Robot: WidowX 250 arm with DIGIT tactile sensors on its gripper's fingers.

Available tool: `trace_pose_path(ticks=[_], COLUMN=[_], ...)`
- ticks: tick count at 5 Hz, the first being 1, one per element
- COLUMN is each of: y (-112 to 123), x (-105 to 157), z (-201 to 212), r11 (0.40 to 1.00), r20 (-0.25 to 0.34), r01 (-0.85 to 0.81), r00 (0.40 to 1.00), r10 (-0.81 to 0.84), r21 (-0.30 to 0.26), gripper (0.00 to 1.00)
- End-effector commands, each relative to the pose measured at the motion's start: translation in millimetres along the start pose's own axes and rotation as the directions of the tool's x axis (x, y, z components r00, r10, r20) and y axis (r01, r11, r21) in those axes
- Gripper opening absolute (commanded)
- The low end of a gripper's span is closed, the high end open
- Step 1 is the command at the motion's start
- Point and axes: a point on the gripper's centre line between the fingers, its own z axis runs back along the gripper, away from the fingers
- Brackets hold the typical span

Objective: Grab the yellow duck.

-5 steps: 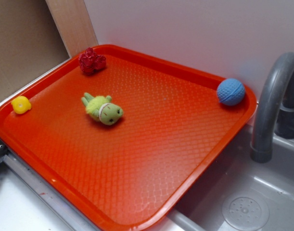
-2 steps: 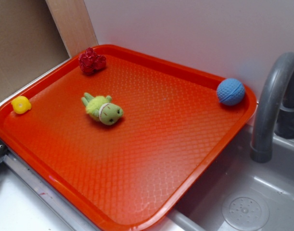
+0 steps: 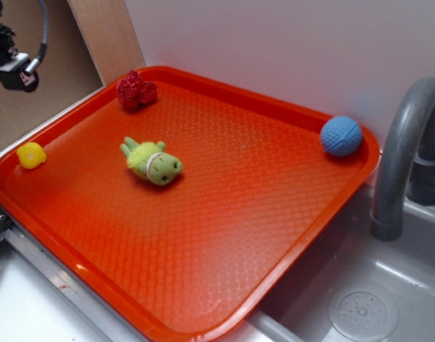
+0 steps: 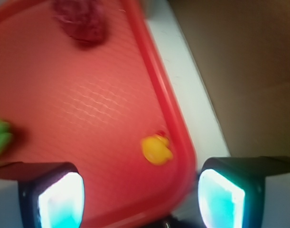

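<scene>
While the gripper point(image 4: 141, 199) hangs above with its fingers point(image 4: 54, 199) spread wide and empty, the yellow duck point(image 4: 156, 149) sits just inside the tray point(image 4: 156, 80) rim, near a corner; farther along lie a green plush toy point(image 3: 152, 162), a red toy point(image 3: 136, 90), and a blue ball point(image 3: 341, 136).

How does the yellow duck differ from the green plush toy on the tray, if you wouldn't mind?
The yellow duck is smaller and smooth; the green plush toy is larger and fuzzy. The duck sits at the orange tray's left corner by the rim; the plush lies nearer the middle. Both rest untouched on the tray.
</scene>
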Motion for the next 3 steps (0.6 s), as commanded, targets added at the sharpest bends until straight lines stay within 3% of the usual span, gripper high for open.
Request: trace_pose_path(ticks=[1, 2, 3], y=[21.8, 31.8, 22.0], x=[-22.9, -21.4, -8.1], z=[20.5, 20.3, -10.5], r11=[0.969, 0.962, 0.963], r20=[0.077, 0.063, 0.04], r01=[-0.247, -0.274, -0.268], r00=[0.966, 0.96, 0.963], r10=[0.246, 0.274, 0.268], r21=[-0.001, -0.002, 0.008], gripper=[1.0, 1.0, 1.0])
